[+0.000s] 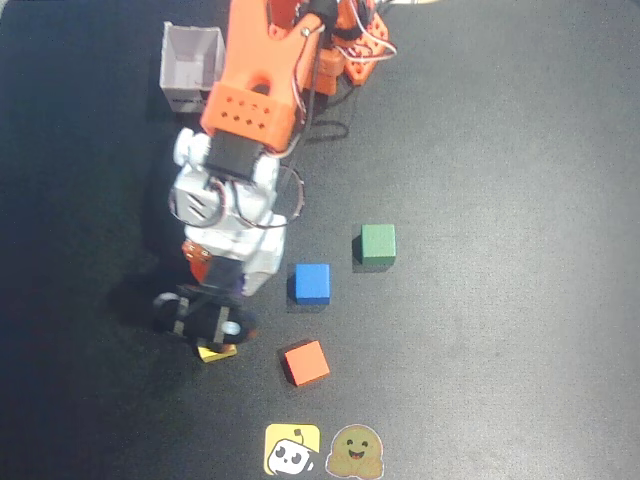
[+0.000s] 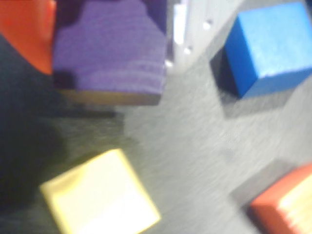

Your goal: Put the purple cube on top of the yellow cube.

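In the wrist view the purple cube [image 2: 109, 53] sits between the orange finger [image 2: 27, 29] at its left and the white finger [image 2: 187, 24] at its right, held above the mat. The yellow cube [image 2: 100, 197] lies on the mat below it, a little offset. In the overhead view my gripper [image 1: 205, 318] is at the lower left, and only a corner of the yellow cube [image 1: 217, 352] shows from under it. The purple cube is hidden there by the gripper.
A blue cube [image 1: 312, 283], a green cube [image 1: 378, 244] and an orange cube [image 1: 306, 362] lie on the dark mat to the right of the gripper. A white open box [image 1: 192, 64] stands at the back. Two stickers [image 1: 292, 449] lie at the front edge.
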Tool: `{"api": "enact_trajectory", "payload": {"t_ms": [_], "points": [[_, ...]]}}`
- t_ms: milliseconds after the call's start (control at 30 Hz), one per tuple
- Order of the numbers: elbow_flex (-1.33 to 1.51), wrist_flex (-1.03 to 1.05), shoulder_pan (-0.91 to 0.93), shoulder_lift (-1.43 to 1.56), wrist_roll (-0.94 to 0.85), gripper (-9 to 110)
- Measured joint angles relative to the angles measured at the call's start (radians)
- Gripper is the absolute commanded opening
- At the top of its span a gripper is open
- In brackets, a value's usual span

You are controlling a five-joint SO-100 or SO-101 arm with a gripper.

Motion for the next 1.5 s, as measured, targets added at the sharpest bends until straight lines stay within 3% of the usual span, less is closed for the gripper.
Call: {"api": "enact_trajectory", "payload": {"t_ms": [433, 1000, 1500], "points": [[-0.104, -0.008, 0.057, -0.06, -0.106, 6], [-0.16, -0.083, 0.002, -0.172, 0.063, 6], [-0.238, -0.118, 0.003, -0.23, -0.06, 6]]}}
